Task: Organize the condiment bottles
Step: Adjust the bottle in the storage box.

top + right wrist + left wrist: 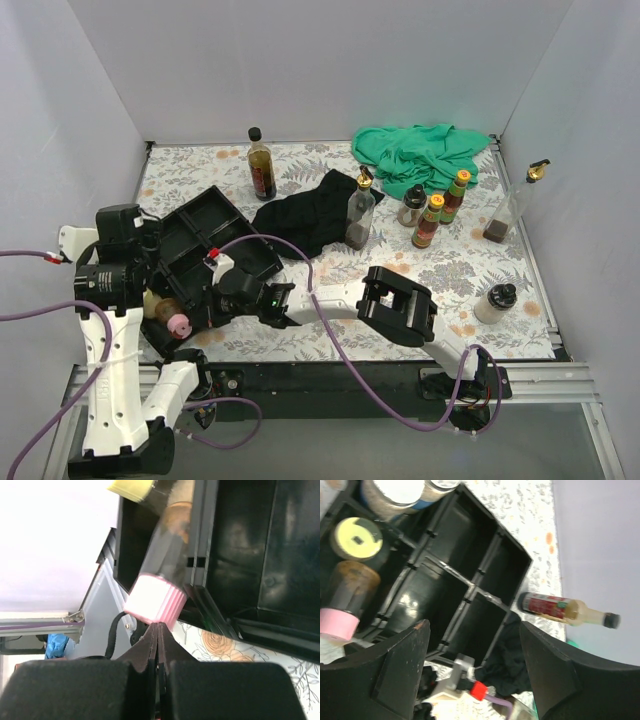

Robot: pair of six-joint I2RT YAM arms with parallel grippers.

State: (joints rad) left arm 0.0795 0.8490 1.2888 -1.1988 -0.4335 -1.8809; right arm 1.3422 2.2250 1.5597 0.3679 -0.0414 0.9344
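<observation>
Right wrist view. Item: pink-lidded shaker, clear body, brown contents, ribbed pink lid. Posn: tipped over, lid end inside the black tray rim, body slanting back from it. Lid sits right at the right gripper tips; touching or a hair off, can't tell. Right gripper: fingers pressed together, nothing between. Room: tray wall close on the gripper's right, flowered table below, table edge and white wall off to its left.

Left wrist view. Left gripper: fingers apart, nothing held, hanging over the tray. The pink-lidded shaker lies just past its left finger. Yellow-lidded shaker is next beyond, upright in a compartment. Two more jars are further on, cut by the frame edge. Straight ahead of the fingers are glossy black compartments with thin dividers. Past the tray's far rim: amber black-capped sauce bottle and black cloth.

Top external view. The rest is well apart from both grippers, across the table:
- Gold-spouted bottle, at the black cloth's edge.
- Two red sauces, orange caps, side by side.
- Small dark-lidded jar, just beside them.
- Second gold-spouted bottle, upright by the right wall.
- Dark-capped shaker, near the right arm's forearm.
- Green cloth, far corner.
- Purple cable, looping over the right arm.
</observation>
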